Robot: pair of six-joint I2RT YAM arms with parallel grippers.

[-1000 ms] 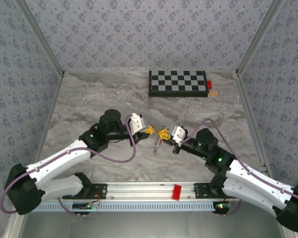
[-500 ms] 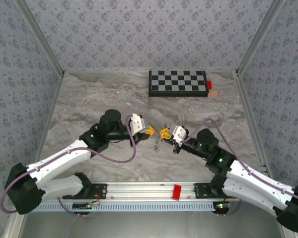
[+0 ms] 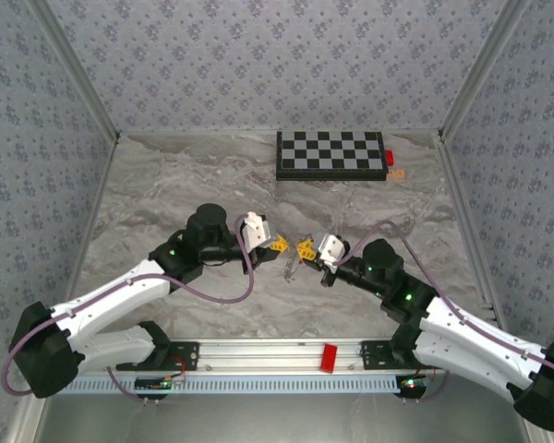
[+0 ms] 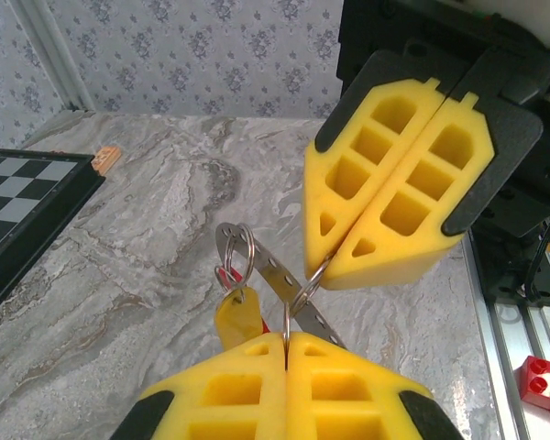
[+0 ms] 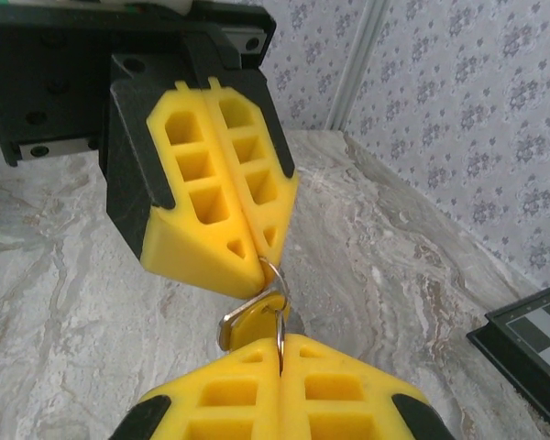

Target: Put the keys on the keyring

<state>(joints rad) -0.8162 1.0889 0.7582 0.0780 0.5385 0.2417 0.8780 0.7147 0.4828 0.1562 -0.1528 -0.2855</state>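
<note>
Both grippers meet tip to tip above the middle of the marble table. My left gripper (image 3: 277, 245) (image 4: 286, 337) is shut on the thin grey keyring (image 4: 287, 316), which runs edge-on into its yellow fingers. My right gripper (image 3: 305, 249) (image 5: 280, 344) is shut on the same wire cluster from the other side, and its tips (image 4: 328, 273) pinch a loop. A brass-coloured key (image 4: 236, 316) (image 5: 254, 321) hangs from a small loop (image 4: 238, 255) beside a red piece (image 4: 225, 276). A silver perforated strip (image 4: 275, 275) crosses behind. A second key cannot be made out.
The black-and-white checkerboard (image 3: 331, 155) lies at the back with a small red block (image 3: 389, 157) at its right end. A red brick (image 3: 330, 356) (image 4: 543, 383) sits on the front rail. Patterned walls close in the table on three sides.
The right gripper has stayed about where it was, close to the left gripper. The cluster hanging between the tips is at about the same height. Both grippers stay shut.
</note>
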